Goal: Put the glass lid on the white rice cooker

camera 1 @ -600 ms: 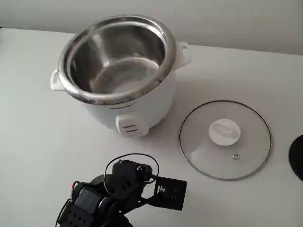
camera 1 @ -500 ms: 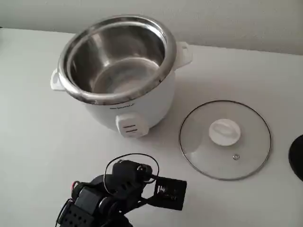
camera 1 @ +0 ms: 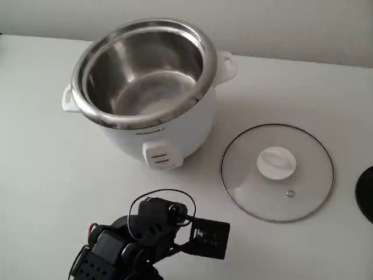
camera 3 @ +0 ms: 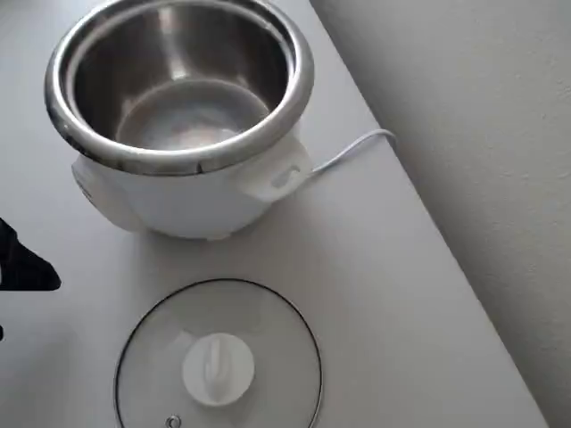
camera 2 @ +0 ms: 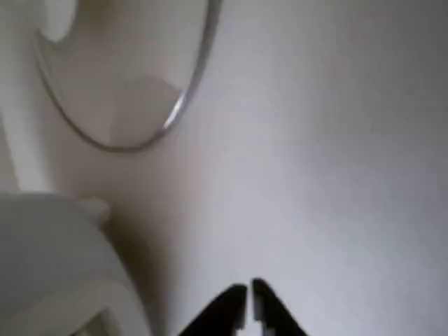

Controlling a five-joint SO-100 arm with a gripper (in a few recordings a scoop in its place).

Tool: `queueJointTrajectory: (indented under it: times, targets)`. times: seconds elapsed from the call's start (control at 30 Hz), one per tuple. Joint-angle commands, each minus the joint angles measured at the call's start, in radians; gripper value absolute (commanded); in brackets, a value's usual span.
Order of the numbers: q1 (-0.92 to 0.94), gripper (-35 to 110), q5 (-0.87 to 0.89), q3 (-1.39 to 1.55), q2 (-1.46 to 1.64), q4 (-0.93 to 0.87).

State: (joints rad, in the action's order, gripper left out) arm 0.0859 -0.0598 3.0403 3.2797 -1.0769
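Observation:
The white rice cooker (camera 1: pixel 169 137) stands open at the back left of the table in the fixed view, its steel inner pot empty; the overhead view shows the cooker (camera 3: pixel 178 192) at the top. The glass lid (camera 1: pixel 245 175) lies flat on the table to the cooker's right, white knob up, and in the overhead view the lid (camera 3: pixel 268 330) lies below the cooker. My arm (camera 1: pixel 145 233) sits at the front edge, apart from both. In the wrist view my gripper (camera 2: pixel 248 297) is shut with nothing in it, pointing over bare table, with the lid's rim (camera 2: pixel 178 112) at upper left.
A black round object (camera 1: pixel 367 195) shows at the right edge of the fixed view. The cooker's white cord (camera 3: pixel 352 147) runs to the wall side of the table. A wall borders the table at the back. Bare tabletop lies between my arm and the lid.

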Motion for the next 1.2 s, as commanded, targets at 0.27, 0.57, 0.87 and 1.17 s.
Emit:
queueJointTrajectory:
  times: [0.27,0.57,0.87,1.17]
  targets:
    - [-0.012,0,-0.017,-0.011,0.009,0.023]
    - [-0.012,0,-0.017,-0.011,0.009,0.023]
    - [-0.003,0,-0.008,-0.011,0.009,0.023]
    - [0.011,1,-0.018,0.023,0.009,0.138]
